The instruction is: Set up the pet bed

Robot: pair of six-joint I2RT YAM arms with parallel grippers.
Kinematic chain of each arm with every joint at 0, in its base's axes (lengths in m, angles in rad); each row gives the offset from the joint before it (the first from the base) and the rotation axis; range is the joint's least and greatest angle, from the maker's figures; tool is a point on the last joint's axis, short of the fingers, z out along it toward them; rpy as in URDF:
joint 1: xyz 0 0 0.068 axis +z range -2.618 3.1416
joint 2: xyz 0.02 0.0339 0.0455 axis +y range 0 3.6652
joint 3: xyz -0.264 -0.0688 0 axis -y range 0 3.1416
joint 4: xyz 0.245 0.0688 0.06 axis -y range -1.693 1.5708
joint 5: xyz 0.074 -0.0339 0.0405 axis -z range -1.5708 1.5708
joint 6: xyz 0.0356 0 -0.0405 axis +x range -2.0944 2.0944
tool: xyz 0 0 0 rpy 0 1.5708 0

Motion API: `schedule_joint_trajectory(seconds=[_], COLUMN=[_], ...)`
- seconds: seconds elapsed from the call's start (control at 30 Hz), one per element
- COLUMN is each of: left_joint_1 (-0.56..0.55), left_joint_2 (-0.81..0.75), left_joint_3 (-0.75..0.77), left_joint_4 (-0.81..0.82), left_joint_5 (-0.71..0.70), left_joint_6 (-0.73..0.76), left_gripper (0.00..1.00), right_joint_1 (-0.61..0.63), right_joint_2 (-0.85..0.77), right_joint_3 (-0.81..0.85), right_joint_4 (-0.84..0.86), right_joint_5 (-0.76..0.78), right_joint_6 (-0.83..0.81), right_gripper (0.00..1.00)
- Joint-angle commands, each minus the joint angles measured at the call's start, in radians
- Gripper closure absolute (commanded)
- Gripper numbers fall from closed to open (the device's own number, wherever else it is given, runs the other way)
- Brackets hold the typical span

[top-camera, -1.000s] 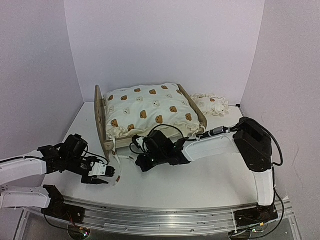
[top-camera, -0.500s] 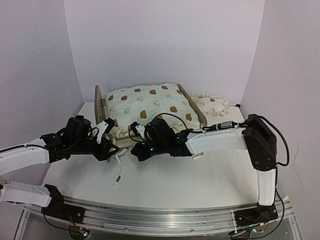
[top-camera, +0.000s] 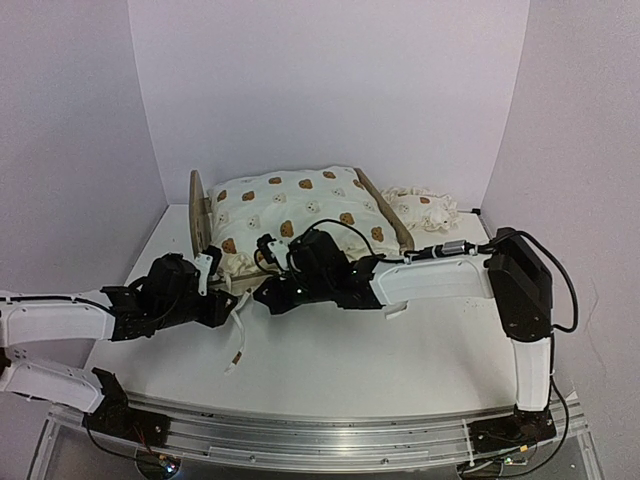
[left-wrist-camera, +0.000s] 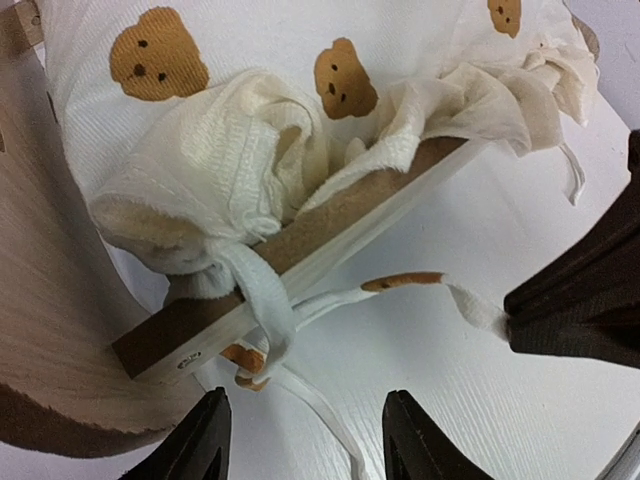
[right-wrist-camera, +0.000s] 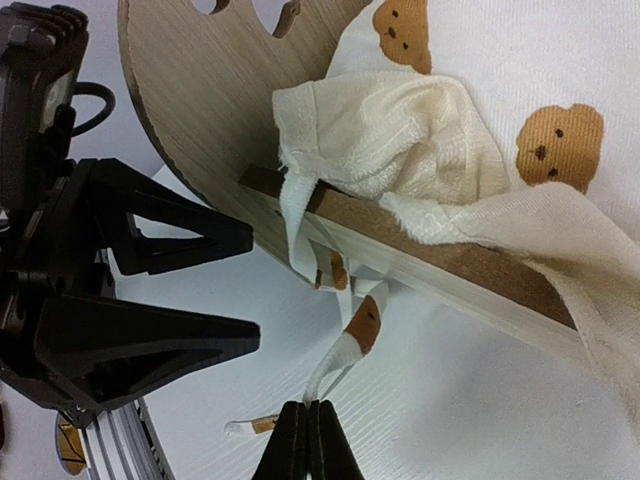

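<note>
bed (top-camera: 383,208): parked toward the back of the table (top-camera: 400,360), roughly mid-width. The headboard (top-camera: 199,230) stands upright at the left end, and cutouts can be made out in it from the right wrist view.

cushion (top-camera: 300,215): the bear-print one, laid on the bed and puffed up above the rails. Its near-left corner is bunched up in a wad right by the headboard.

pillow (top-camera: 425,208): not on the bed. It's seen lying on the table just past the bed's right end, near the back wall.

rail (left-wrist-camera: 340,240): the near-side wooden one. Cushion fabric is draped over it, and a white strap is wrapped down over it close to the headboard.

tie (right-wrist-camera: 350,335): white strip with a bear patch on it. It's run from that rail corner out over the table, and its free end is pinched.

right gripper (right-wrist-camera: 307,440): jaws closed tight on the tie, held low over the table just in front of the bed's near-left corner.

left gripper (left-wrist-camera: 305,440): jaws parted, nothing gripped. It's aimed at the same corner from the left, low over the table.

other tie (left-wrist-camera: 320,410): a loose strand lying on the table, passing between the left fingers. Whether it's touched can't be told.

spacing: the two grippers are brought near each other at that corner, but they are apart.
</note>
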Motion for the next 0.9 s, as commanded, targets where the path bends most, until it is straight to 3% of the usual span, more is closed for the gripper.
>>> schedule_joint_trajectory(seconds=[0.0,0.4,0.5,0.63,0.87], left_joint_1=[-0.001,0.103,0.168,0.197,0.197], left_joint_2=[0.040,0.191,0.218,0.222,0.164], left_joint_3=[-0.012,0.015,0.020,0.035,0.097], left_joint_4=[0.109,0.212,0.213,0.205,0.014], left_joint_5=[-0.107,-0.115,-0.097,-0.062,0.055], left_joint_6=[-0.053,-0.089,-0.091,-0.061,-0.071], left_gripper=[0.50,0.62,0.73,0.99,1.00], right_joint_1=[0.001,-0.026,-0.035,-0.051,-0.074], right_joint_2=[0.017,0.067,0.079,0.102,0.209], right_joint_3=[0.031,0.018,0.016,0.022,0.181], right_joint_4=[0.051,0.190,0.219,0.250,0.255], right_joint_5=[-0.035,-0.143,-0.158,-0.180,-0.238], right_joint_6=[0.007,0.067,0.084,0.111,0.125], right_gripper=[1.00,1.00,1.00,1.00,1.00])
